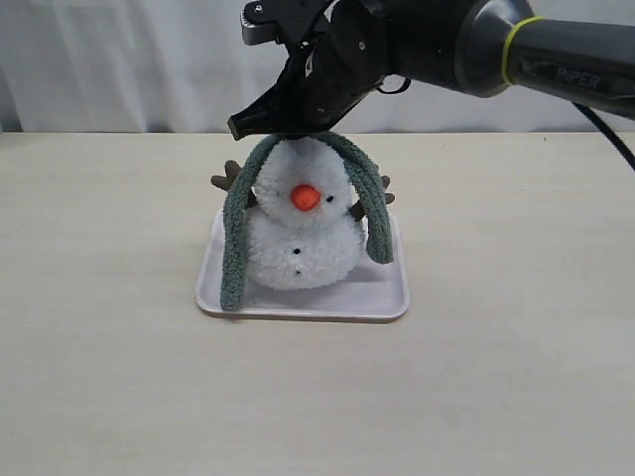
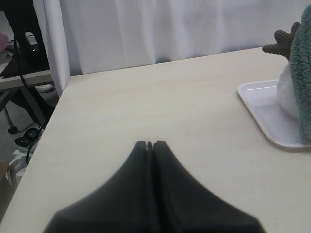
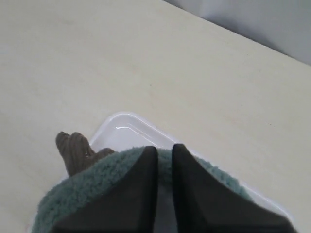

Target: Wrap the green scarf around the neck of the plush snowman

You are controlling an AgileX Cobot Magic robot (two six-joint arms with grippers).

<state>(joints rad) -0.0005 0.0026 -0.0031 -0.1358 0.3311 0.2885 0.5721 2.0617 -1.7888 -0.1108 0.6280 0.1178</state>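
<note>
**Two ends of the green scarf point(image 1: 234, 260) hang beside the plush snowman point(image 1: 298, 248)**

The plush snowman stands upright on a white tray point(image 1: 382, 297) at mid-worktop point(image 1: 99, 377). The green scarf arches over the top of its head, not at the neck point(image 1: 303, 224). One end drops to the tray on the exterior view's left; the other stops higher on the right, beside the body. Both strands partly cover the brown twig arms point(image 1: 226, 178). The right end effector point(image 1: 248, 124) sits on the scarf's crest, its fingers point(image 3: 141, 194) set to a narrow slit and seemingly pinching the knit. The contact itself is hidden behind them, as is the head in the right wrist view. The left end effector point(image 2: 149, 144) is fully closed and empty above bare worktop, well apart from the tray. It lies outside the exterior view, and its wrist view cuts the snowman off at the frame edge.
</note>
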